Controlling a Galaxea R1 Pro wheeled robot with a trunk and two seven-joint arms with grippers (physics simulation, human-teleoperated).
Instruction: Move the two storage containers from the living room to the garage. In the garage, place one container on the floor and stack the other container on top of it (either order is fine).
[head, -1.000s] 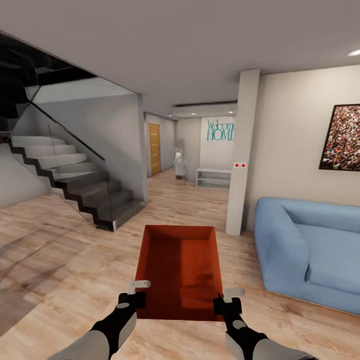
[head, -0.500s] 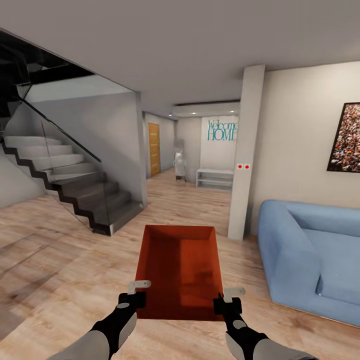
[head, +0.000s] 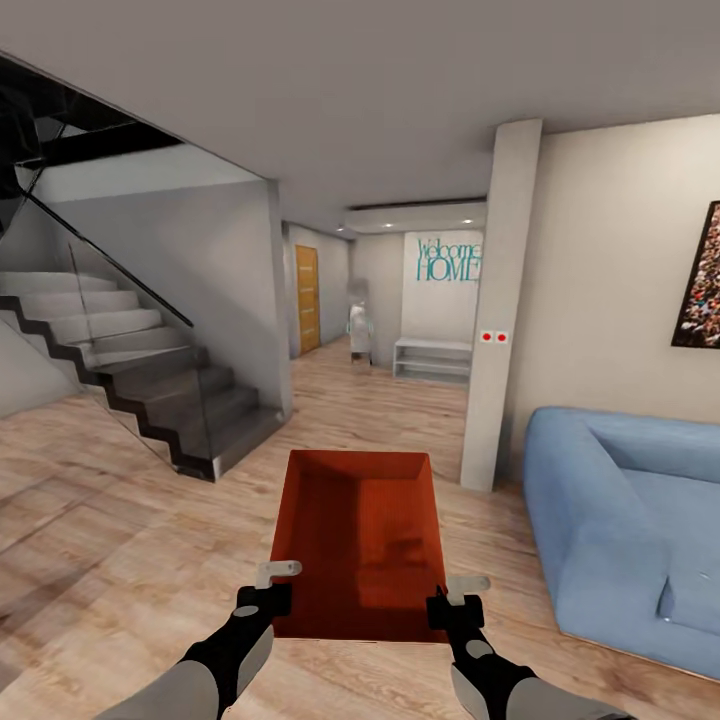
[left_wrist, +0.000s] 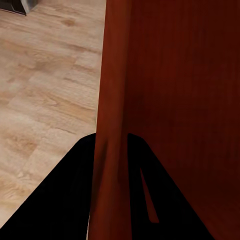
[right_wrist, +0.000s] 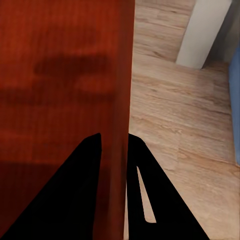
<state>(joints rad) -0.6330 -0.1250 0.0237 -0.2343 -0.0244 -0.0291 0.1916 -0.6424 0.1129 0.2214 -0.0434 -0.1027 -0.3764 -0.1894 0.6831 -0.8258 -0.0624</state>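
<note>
One storage container (head: 360, 540), orange-red and lidless, hangs out in front of the robot above the light wood plank floor (head: 120, 530) of the living room, held level between both arms. Open floor runs straight ahead past its far rim into a hallway (head: 385, 385) that ends at a wall lettered "Welcome HOME" (head: 448, 260). The way is bounded on the left by a dark staircase (head: 160, 390) with a glass side panel, and on the right by a white pillar (head: 500, 300) and a blue sofa (head: 630, 520) just beyond it. An orange door (head: 308, 298) and a low white shelf (head: 432, 358) stand at the hallway's far end.

Both arms reach forward side by side, wrists at the container's near corners. The left gripper (head: 268, 590) is clamped on the left wall; in the left wrist view its dark fingers (left_wrist: 75, 190) sit on either side of the thin wall (left_wrist: 112, 125). The right gripper (head: 450, 598) pinches the right wall the same way, the wall (right_wrist: 120, 100) running between its fingers (right_wrist: 82, 190).

A pale figure-like object (head: 358, 325) in the hallway is too blurred to identify. The framed picture (head: 700, 285) on the right wall and the sofa's far end are cut off by the frame edge.
</note>
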